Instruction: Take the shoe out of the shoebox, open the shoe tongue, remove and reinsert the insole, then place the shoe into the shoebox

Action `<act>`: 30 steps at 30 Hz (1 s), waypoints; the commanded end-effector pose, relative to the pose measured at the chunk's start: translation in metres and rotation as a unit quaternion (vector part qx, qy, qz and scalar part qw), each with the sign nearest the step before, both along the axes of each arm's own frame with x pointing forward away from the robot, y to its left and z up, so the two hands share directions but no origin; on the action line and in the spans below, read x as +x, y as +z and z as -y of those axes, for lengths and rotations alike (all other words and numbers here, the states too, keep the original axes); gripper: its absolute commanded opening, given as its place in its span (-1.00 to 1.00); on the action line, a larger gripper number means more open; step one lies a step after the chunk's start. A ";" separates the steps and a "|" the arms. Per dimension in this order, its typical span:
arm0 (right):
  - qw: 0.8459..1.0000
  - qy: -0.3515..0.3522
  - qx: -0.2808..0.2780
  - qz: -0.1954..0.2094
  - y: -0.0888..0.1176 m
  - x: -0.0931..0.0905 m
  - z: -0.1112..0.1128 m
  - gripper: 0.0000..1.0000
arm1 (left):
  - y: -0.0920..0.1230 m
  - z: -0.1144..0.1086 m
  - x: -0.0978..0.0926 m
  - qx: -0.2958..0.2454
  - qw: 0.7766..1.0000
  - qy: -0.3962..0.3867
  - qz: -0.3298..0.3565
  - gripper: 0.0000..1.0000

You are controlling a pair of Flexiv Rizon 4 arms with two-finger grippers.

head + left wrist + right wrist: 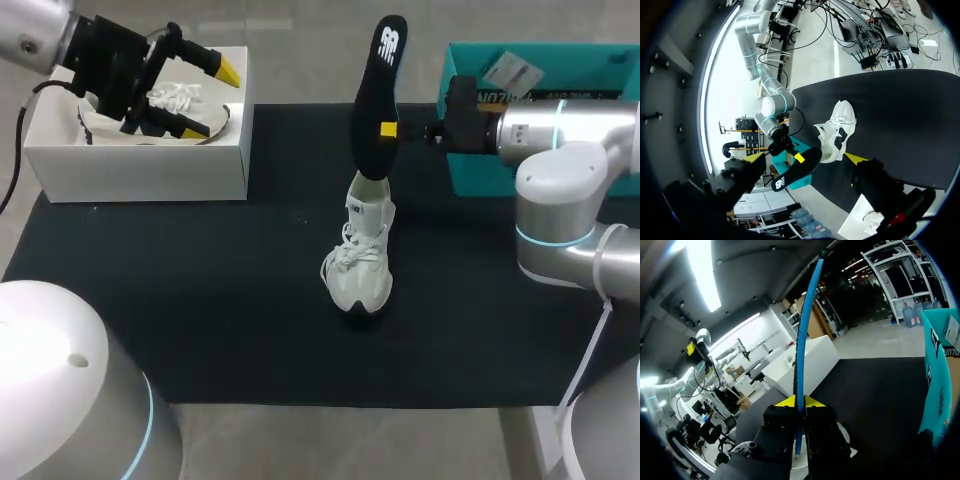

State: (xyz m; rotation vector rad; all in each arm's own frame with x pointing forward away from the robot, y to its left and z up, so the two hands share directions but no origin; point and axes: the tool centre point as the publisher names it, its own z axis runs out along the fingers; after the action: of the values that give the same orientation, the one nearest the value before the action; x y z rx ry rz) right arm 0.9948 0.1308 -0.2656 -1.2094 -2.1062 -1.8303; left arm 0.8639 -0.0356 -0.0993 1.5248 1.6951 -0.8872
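Note:
A white shoe (pixel 360 265) stands on the black mat (pixel 200 300) near the middle, toe toward the front edge. A black insole (pixel 378 95) stands upright above it, its lower end at the shoe's opening. My right gripper (pixel 390 130) is shut on the insole's middle. In the right wrist view the insole (pixel 802 340) is edge-on, a thin blue strip pinched in the gripper (pixel 799 401). My left gripper (pixel 212 98) hangs open over the white shoebox (pixel 135 165), holding nothing. The left wrist view has the shoe (pixel 837 132) and insole (pixel 797 170) far ahead of its open gripper (pixel 806 158).
A second white shoe (pixel 165 110) lies inside the white shoebox at the back left. A teal box (pixel 540 110) stands at the back right, behind my right arm. Bare black mat lies in front of and on both sides of the standing shoe.

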 end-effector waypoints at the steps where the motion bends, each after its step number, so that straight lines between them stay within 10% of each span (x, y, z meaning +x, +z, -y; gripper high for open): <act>1: 1.000 -0.002 0.001 0.001 -0.010 0.000 -0.001 -1.00 | 0.001 0.000 0.000 0.003 1.000 0.000 -0.001 1.00; 30: 1.000 -0.004 -0.002 -0.017 -0.067 -0.022 0.003 -1.00 | 0.001 0.000 0.000 0.003 1.000 0.000 -0.001 1.00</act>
State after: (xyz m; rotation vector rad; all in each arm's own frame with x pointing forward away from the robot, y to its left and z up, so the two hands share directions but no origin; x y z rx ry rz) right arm 0.9800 0.1271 -0.3300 -1.2318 -2.0933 -1.7860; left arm 0.8639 -0.0355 -0.0992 1.5250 1.6952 -0.8872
